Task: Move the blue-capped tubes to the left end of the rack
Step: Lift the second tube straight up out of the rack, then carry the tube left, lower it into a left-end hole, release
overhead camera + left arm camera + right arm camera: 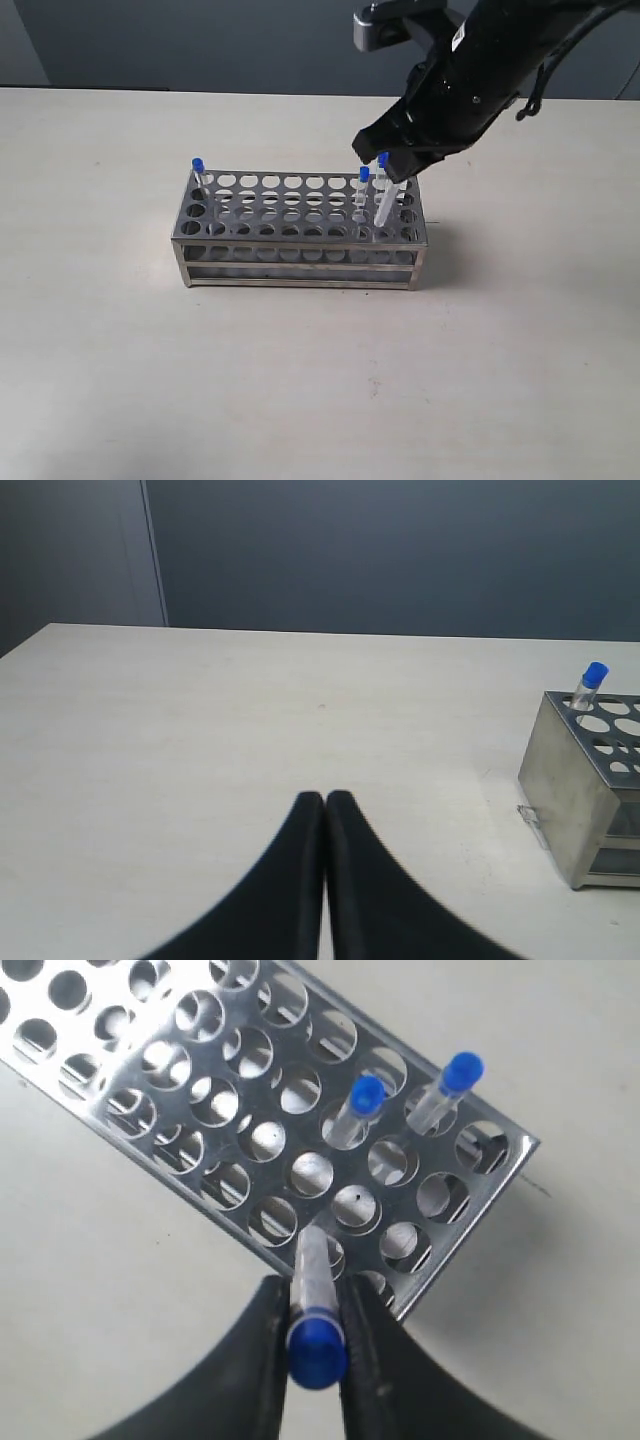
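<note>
R fingers [372, 1365] gripping blue-capped tube [316, 1343] at rack [300, 243] right end, L fingers [285, 880] pressed together

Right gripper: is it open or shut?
Shut. In the right wrist view the right gripper has both fingers pressed against a blue-capped tube just below its cap.

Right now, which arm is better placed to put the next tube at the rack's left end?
Right. The right gripper is shut on a blue-capped tube at the rack's right end. The left gripper is shut, empty, and off the rack.
</note>
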### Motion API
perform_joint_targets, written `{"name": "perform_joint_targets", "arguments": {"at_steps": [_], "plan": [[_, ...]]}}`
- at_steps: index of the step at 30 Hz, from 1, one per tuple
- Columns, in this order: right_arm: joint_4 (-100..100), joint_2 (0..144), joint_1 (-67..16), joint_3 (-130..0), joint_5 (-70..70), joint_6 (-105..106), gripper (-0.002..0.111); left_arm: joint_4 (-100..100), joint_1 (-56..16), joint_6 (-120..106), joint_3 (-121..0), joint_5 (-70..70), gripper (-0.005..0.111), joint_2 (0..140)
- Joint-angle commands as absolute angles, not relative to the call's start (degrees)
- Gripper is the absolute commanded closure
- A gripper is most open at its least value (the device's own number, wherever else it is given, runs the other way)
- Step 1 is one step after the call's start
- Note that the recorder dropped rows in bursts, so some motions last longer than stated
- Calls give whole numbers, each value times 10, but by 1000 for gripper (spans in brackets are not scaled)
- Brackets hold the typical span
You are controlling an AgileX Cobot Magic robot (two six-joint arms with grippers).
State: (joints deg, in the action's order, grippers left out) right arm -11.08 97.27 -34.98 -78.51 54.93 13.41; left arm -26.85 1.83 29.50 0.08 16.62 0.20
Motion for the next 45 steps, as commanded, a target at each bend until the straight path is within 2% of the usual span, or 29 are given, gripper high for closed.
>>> {"name": "perform_joint_targets", "arguments": {"at_steps": [1,4,10,16,19,24,45], "plan": [[-112,953,-348,-786,536,168,108,-267,16,296,0,167,106,0],[-128,952,-351,-786,519,196,108,-267,16,296,0,167,106,0],[-148,974,-406,-819,450,279,108,-267,16,296,0,167,106,0],[-144,1060,-452,-937,477,326,108,-268,16,296,0,167,106,0],[-133,1140,-480,-1049,516,329,108,-268,16,296,0,167,106,0],[-138,1207,-494,-1113,543,329,108,-268,16,296,0,167,106,0],[-174,1259,-500,-1118,476,330,108,-268,16,296,0,166,106,0]]}}
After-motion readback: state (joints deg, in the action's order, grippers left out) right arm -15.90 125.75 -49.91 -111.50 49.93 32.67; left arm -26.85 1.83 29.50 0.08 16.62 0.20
